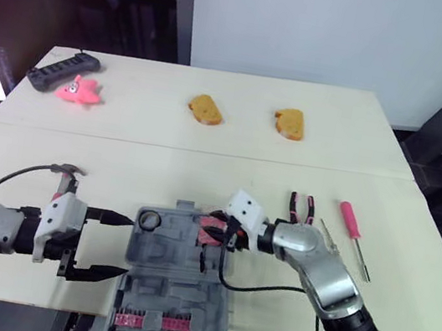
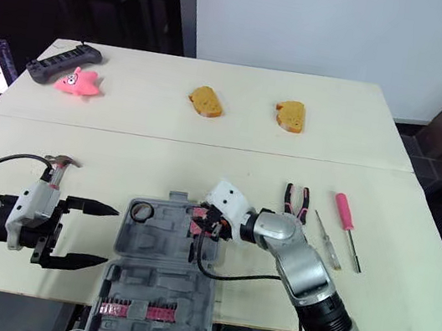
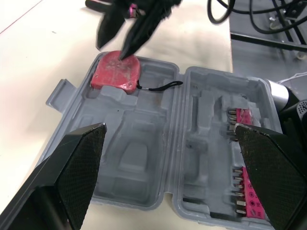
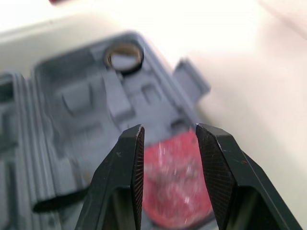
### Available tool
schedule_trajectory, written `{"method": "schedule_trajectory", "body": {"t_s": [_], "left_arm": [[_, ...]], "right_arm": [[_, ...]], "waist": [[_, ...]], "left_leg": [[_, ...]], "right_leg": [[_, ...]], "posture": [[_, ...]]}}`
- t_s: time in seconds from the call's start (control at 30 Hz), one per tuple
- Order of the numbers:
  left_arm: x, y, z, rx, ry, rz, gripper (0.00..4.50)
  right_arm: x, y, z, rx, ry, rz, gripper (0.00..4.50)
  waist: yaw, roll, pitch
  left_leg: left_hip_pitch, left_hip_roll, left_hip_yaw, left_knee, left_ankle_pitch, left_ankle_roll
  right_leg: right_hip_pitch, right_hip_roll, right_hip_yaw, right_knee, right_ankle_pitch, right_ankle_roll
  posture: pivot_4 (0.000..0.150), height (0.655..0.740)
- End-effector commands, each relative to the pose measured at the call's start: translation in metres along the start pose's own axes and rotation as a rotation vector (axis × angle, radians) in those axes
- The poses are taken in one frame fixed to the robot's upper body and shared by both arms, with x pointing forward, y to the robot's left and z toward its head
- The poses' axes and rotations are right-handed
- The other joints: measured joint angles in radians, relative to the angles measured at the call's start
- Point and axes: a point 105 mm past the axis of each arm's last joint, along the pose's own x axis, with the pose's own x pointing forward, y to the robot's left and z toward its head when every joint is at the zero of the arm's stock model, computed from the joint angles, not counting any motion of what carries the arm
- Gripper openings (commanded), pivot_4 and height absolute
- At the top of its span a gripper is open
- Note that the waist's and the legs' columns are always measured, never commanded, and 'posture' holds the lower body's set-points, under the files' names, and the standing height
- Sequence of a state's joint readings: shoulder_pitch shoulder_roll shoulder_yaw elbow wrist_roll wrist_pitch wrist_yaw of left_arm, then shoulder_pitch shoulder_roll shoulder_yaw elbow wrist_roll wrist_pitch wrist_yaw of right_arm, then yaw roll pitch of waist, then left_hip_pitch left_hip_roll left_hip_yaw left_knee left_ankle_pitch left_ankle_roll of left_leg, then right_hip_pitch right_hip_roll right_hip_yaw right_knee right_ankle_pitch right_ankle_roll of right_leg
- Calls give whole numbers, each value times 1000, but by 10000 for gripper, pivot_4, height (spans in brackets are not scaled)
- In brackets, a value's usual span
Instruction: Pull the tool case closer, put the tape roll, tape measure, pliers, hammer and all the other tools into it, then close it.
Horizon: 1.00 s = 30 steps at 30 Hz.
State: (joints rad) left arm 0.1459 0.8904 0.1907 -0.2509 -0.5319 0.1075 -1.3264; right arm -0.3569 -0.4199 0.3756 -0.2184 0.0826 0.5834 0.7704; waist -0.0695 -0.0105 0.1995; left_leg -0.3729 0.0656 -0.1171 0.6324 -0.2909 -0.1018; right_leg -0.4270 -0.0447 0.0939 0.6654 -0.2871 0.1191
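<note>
step: packing tools | case [image 1: 162,251] open at near table edge, tape roll [image 1: 149,220] and tape measure [image 3: 116,72] inside | right fingers [image 3: 141,31] slightly apart over tape measure, holding nothing | left fingers [image 1: 106,217] wide apart by case | next, I think: fetch pliers [image 1: 301,209]

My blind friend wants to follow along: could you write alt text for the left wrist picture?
An open grey tool case holds a red tape measure in one moulded pocket. The right gripper, fingers open, points at the tape measure from close by, and the left gripper frames the case with its own fingers spread wide.
</note>
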Motion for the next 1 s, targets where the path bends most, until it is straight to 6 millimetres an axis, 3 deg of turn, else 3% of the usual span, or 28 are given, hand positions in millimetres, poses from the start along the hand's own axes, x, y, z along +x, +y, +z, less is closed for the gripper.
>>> {"method": "schedule_trajectory", "body": {"t_s": [0.03,0.2,0.6,0.73,0.87,1.0], "left_arm": [[0,-1,4,21,-4,-2,45000],[1,0,5,22,-7,0,45000],[1,1,6,32,-7,-2,45000],[2,1,7,34,-8,-2,45000],[1,1,6,33,-7,0,45000],[-1,0,5,32,-2,8,45000]], "right_arm": [[-2,-4,1,-15,-26,-26,18026],[-4,-4,-10,55,-8,-35,18026],[1,18,-73,332,283,8,18026],[4,27,-86,364,346,27,18026],[7,29,-82,365,324,27,18026],[7,20,-46,292,156,39,18026]], "waist": [[0,0,0],[0,0,0],[2,-4,-7],[2,-6,-12],[1,-9,-19],[1,-9,-19]], "left_leg": [[0,0,0,0,0,0],[0,0,0,0,0,0],[3,0,0,0,0,0],[15,0,0,-3,0,0],[21,0,0,-3,-1,2],[20,0,0,-3,-2,2]], "right_leg": [[0,0,0,0,0,0],[0,0,0,0,0,0],[4,0,0,0,0,0],[16,0,0,-3,-1,-1],[22,0,0,-4,-5,-2],[22,0,0,-4,-5,-2]], "posture": [[1500,7400],[1500,7400],[1500,7400],[1500,7400],[1500,7400],[1500,7400]]}}
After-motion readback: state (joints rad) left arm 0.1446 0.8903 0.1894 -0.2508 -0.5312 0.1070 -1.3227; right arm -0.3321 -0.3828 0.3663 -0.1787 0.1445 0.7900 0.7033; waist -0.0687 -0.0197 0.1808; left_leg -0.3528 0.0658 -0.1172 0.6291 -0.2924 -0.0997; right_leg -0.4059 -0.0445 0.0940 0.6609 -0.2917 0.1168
